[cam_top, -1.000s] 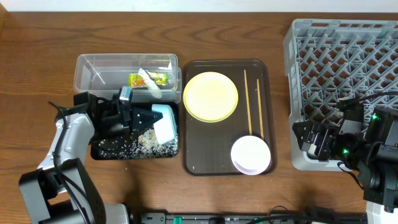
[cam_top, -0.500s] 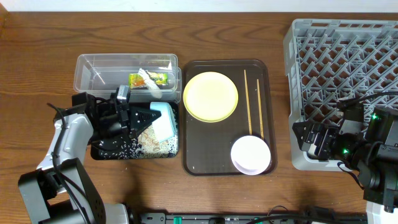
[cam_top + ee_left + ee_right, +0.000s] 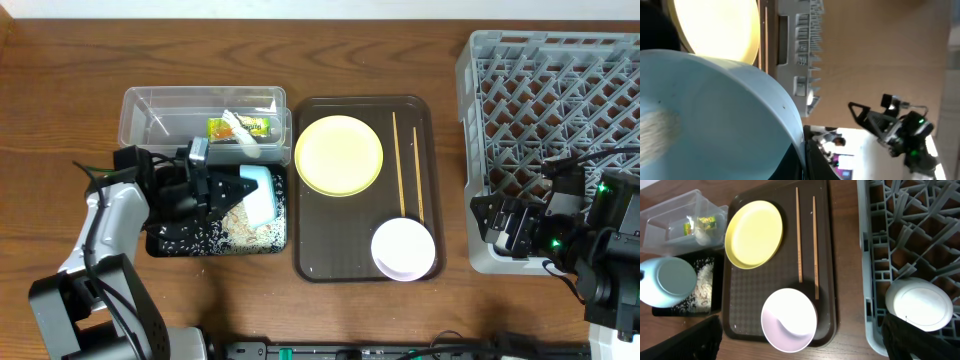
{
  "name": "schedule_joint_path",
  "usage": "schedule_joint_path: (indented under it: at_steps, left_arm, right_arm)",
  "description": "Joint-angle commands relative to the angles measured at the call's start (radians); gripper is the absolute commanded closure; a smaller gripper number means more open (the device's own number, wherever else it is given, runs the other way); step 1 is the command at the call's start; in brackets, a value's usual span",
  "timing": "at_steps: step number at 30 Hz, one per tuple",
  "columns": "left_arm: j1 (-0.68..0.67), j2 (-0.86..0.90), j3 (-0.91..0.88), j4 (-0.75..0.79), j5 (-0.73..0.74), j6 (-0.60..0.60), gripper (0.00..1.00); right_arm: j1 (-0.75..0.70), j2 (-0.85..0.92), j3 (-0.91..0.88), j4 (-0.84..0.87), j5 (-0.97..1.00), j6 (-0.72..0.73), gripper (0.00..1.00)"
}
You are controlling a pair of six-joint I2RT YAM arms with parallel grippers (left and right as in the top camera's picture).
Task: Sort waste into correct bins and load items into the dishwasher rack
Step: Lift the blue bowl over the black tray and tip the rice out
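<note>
**Blue bowl tipped over the black bin, right arm waiting by the rack**

The left jaws are closed tight on the rim of the light-blue bowl (image 3: 262, 195), holding it on its side above the black container (image 3: 160, 247). Rice bits (image 3: 215, 235) lie scattered across that container's floor, and the left wrist view shows a few more clinging inside the bowl.

Just behind it stands the clear tub (image 3: 200, 105), with the snack wrapper (image 3: 245, 126) and the white scrap (image 3: 246, 146) inside.

On the brown tray (image 3: 312, 240) in the middle of the tabletop (image 3: 60, 80), the pale-yellow plate (image 3: 339, 155) lies flat at the far left. The two chopsticks (image 3: 398, 165) lie side by side to its right, running front to back. The white bowl (image 3: 403, 248) sits upright at the near right corner, touching their near ends.

The right jaws are spread wide with nothing between them, hanging at the near left corner of the grey rack (image 3: 560, 80). The right wrist view shows a round white item (image 3: 918, 303) resting in the rack's lattice there.
</note>
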Motion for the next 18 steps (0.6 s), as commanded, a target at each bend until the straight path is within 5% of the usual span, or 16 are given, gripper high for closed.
schedule_joint_path:
  at_steps: [1,5,8,12,16,18]
  left_arm:
    - [0.007,0.001,-0.005,-0.042,0.13,-0.02,0.94]
    - [0.011,0.004,-0.006,0.001,-0.017,-0.011,0.94]
    - [0.003,0.006,-0.011,-0.031,0.132,0.029,0.94]
    - [0.008,0.007,-0.012,0.045,-0.03,-0.03,0.93]
    - [-0.005,0.007,-0.013,0.035,0.126,0.019,0.94]
    - [0.0,0.008,-0.013,0.072,0.033,-0.034,0.94]
  right_arm:
    - [0.016,-0.002,0.014,-0.002,0.0,0.001,0.01]
    - [0.016,-0.002,0.014,-0.002,0.0,0.001,0.01]
    - [0.016,-0.002,0.014,-0.002,0.0,0.001,0.01]
    - [0.016,-0.002,0.014,-0.001,0.0,0.001,0.01]
    - [0.016,-0.002,0.014,-0.002,0.0,0.001,0.01]
    - [0.016,-0.002,0.014,-0.001,0.0,0.001,0.01]
